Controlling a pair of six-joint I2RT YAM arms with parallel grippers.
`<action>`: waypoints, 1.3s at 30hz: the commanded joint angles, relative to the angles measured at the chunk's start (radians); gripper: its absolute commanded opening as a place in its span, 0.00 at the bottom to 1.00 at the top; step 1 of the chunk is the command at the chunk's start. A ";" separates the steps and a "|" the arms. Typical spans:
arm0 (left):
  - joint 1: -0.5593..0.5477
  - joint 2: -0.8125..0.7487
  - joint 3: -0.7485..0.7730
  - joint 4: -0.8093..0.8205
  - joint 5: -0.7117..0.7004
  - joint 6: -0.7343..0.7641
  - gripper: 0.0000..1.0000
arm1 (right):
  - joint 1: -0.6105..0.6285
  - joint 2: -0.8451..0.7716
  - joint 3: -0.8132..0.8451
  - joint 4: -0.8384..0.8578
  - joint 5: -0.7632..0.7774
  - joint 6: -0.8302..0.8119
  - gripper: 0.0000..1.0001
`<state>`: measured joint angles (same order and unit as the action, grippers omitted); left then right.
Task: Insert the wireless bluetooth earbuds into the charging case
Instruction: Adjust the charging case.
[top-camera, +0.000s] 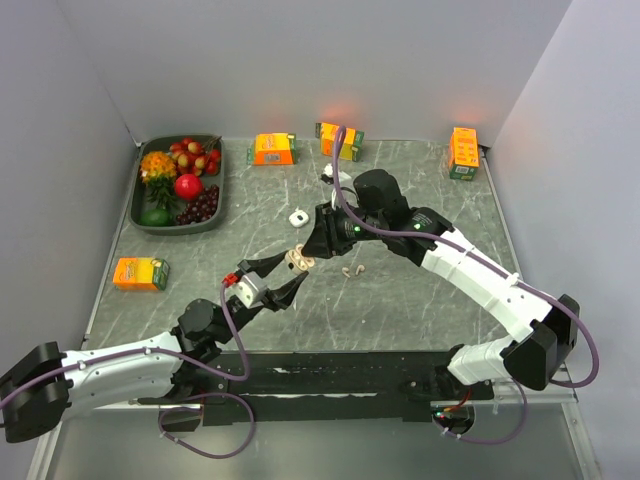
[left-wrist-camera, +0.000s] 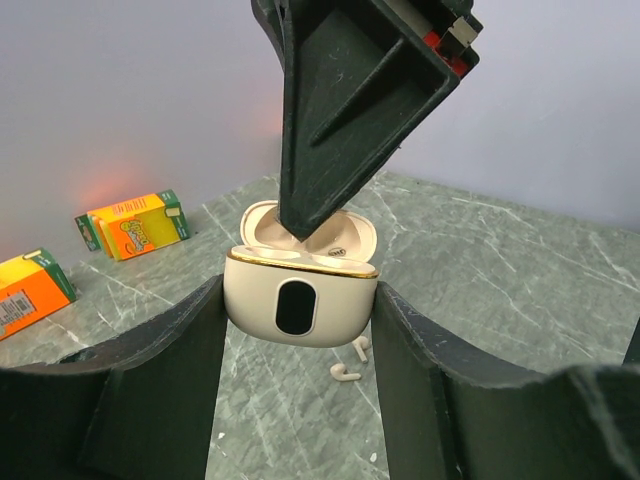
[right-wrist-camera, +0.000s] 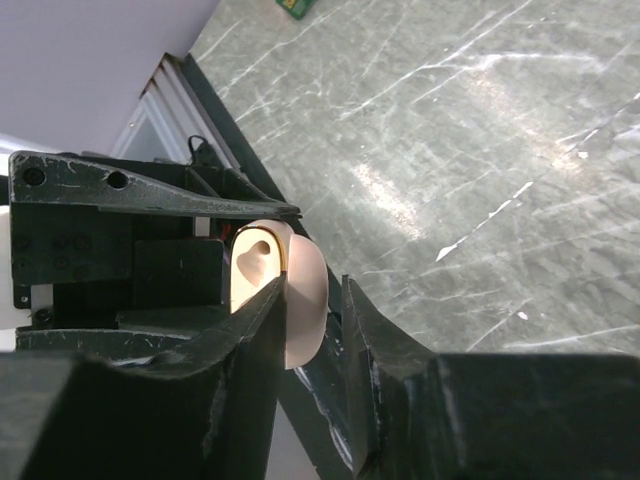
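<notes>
The beige charging case (left-wrist-camera: 300, 305) with a gold rim hangs above the table, lid up and open, and my left gripper (left-wrist-camera: 300, 318) is shut on its body. In the top view the case (top-camera: 297, 259) sits between both grippers. My right gripper (right-wrist-camera: 313, 284) straddles the raised lid (right-wrist-camera: 306, 300): one finger lies against the lid's inner face, the other stands a small gap off its back. Seen from the left wrist, that finger (left-wrist-camera: 340, 100) reaches down into the open case. Two white wireless bluetooth earbuds (left-wrist-camera: 346, 373) lie on the table under the case, also visible from above (top-camera: 352, 269).
A dark tray (top-camera: 146, 215) of fruit stands at the back left. Orange cartons lie at the left (top-camera: 140, 272) and along the back (top-camera: 272, 149) (top-camera: 340, 140) (top-camera: 463, 152). A small white rounded-square piece (top-camera: 297, 216) lies mid-table.
</notes>
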<state>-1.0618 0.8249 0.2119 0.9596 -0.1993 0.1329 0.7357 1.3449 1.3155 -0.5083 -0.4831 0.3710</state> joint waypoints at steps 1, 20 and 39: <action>0.000 -0.023 0.029 0.048 0.018 -0.019 0.01 | 0.004 0.017 0.018 0.048 -0.052 0.012 0.39; 0.000 -0.024 0.007 0.079 -0.014 -0.044 0.13 | 0.002 -0.015 -0.007 0.080 -0.094 0.022 0.00; 0.000 -0.122 0.030 -0.116 0.057 -0.118 0.96 | 0.002 -0.093 0.065 -0.041 -0.002 -0.109 0.00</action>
<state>-1.0618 0.7513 0.2119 0.8810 -0.1806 0.0570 0.7334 1.3003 1.3155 -0.5308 -0.5095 0.3172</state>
